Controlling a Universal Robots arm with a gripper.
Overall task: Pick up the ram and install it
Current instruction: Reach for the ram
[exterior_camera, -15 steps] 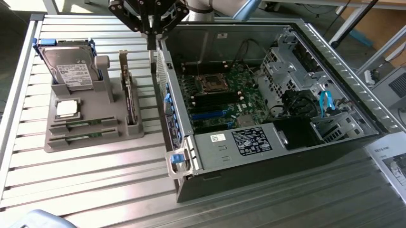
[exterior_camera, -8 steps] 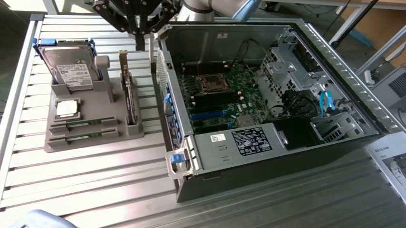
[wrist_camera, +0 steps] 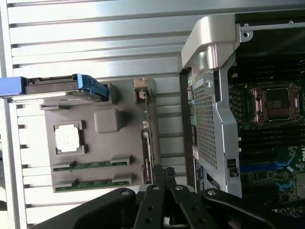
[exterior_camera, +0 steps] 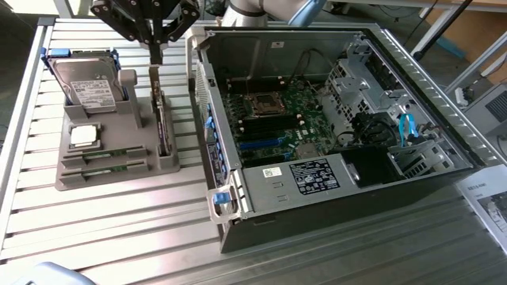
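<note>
Green ram (exterior_camera: 103, 156) stands on edge in the grey holder (exterior_camera: 79, 181) at the exterior view's left, my claw (exterior_camera: 156, 56) pressed together, empty, above the upright card (exterior_camera: 163, 124), open case (exterior_camera: 333, 231) rightward; I judge a clean pick wants it spread, squared across the stick's long edges.
</note>
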